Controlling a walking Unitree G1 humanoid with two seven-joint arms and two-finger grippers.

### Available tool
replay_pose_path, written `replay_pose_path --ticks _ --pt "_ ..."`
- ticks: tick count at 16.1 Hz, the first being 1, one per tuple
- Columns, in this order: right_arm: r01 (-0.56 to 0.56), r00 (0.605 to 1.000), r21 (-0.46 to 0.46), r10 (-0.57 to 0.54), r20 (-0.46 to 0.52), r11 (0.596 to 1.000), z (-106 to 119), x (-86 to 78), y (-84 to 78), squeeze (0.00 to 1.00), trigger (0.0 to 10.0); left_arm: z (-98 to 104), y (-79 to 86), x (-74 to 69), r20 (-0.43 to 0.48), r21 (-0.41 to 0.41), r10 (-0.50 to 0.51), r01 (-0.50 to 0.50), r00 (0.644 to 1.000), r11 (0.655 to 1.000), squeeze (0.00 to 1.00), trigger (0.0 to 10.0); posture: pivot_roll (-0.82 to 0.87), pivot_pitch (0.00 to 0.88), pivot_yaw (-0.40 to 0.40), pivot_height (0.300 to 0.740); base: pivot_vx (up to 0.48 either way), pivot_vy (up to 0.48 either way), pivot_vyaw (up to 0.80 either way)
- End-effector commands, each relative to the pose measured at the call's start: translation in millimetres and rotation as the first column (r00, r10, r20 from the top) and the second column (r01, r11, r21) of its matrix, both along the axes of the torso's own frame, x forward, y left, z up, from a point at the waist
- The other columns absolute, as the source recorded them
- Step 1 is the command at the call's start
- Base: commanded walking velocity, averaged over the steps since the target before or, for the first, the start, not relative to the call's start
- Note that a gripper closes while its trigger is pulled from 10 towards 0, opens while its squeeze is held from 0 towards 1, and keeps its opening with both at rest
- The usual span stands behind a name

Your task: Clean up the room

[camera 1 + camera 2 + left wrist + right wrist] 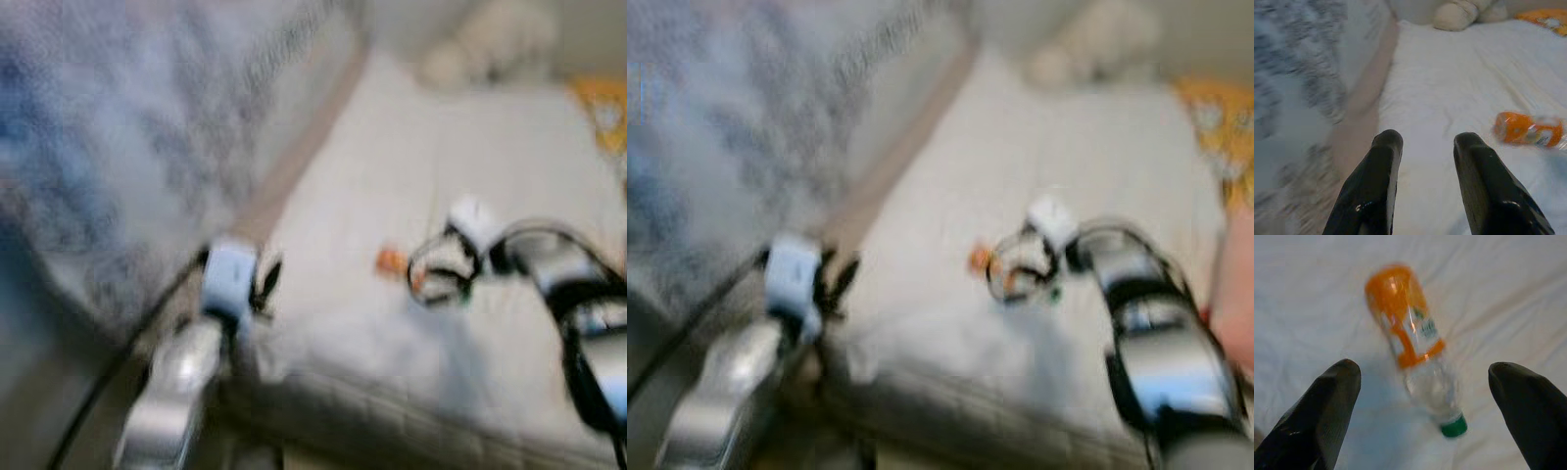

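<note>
While bottle [1415,357] lies on bed [1459,88] — right gripper [1425,396] fingers wide, left gripper [1425,147] fingers parted.

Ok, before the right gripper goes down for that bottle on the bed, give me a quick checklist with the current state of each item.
1. Right gripper open wide: ok.
2. Bottle lying between its fingers, apart from both: ok.
3. Green cap on: ok.
4. White bedsheet around bottle bare: ok.
5. Left gripper open, off to the side over the bed edge: ok.
6. Head views sharp enough to judge height: not ok, blurred.
</note>
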State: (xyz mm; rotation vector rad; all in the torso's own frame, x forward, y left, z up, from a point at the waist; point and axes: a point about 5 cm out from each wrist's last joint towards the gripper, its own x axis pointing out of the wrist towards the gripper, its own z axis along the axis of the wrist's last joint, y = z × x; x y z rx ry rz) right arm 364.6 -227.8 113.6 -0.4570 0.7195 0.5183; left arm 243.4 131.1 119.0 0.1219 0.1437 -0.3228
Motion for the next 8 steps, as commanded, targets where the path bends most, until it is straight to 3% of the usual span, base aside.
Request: replay_pose_path --ticks 1,2,3,4,5,7,8 --pt "0.102 0.982 0.031 -0.106 0.157 0.994 24 14.5 -3.1 0.00 10.0 2 -2.7 -3.7 0.014 0.030 -0.008 0.007 1.000 1.000 0.00 10.0 0.27 0.007 -0.047 0.740 0.000 0.000 0.00" --pt "0.270 0.880 0.206 -0.327 0.344 0.941 41 23.2 -9.6 0.00 10.0 2 -4.2 -13.0 0.044 0.079 -0.027 0.023 0.999 0.997 0.00 10.0 0.27 0.000 -0.053 0.740 0.000 0.000 0.00" --pt "0.289 0.851 0.227 -0.358 0.383 0.930 43 23.4 -12.0 0.00 10.0 2 -4.4 -14.8 0.041 0.069 -0.023 0.021 0.999 0.997 0.00 10.0 0.27 0.000 -0.053 0.740 0.000 0.000 0.00" --pt "0.344 0.750 0.306 -0.455 0.480 0.888 27 8.5 -15.7 0.00 10.0 -1 -5.2 -18.1 0.028 0.017 -0.015 0.015 0.999 1.000 0.00 10.0 0.23 0.000 -0.049 0.740 0.000 0.000 0.00" --pt "0.377 0.663 0.368 -0.525 0.533 0.850 13 -15.3 -15.2 0.00 10.0 -2 -7.4 -19.6 0.024 0.001 -0.028 0.028 0.999 1.000 0.00 10.0 0.23 0.000 -0.048 0.740 0.000 0.000 0.00" --pt "0.488 0.520 0.414 -0.636 0.570 0.769 -25 -106.0 10.6 0.00 10.0 -7 -16.5 -10.2 0.029 -0.011 -0.081 0.081 0.996 0.997 0.00 10.0 0.16 0.000 -0.034 0.740 0.000 0.000 0.00" --pt "0.522 0.486 0.406 -0.653 0.582 0.750 -35 -130.5 17.6 0.00 10.0 -8 -18.4 -4.6 0.048 0.012 -0.099 0.099 0.994 0.995 0.00 10.0 0.15 0.000 -0.022 0.740 0.000 0.000 0.00"
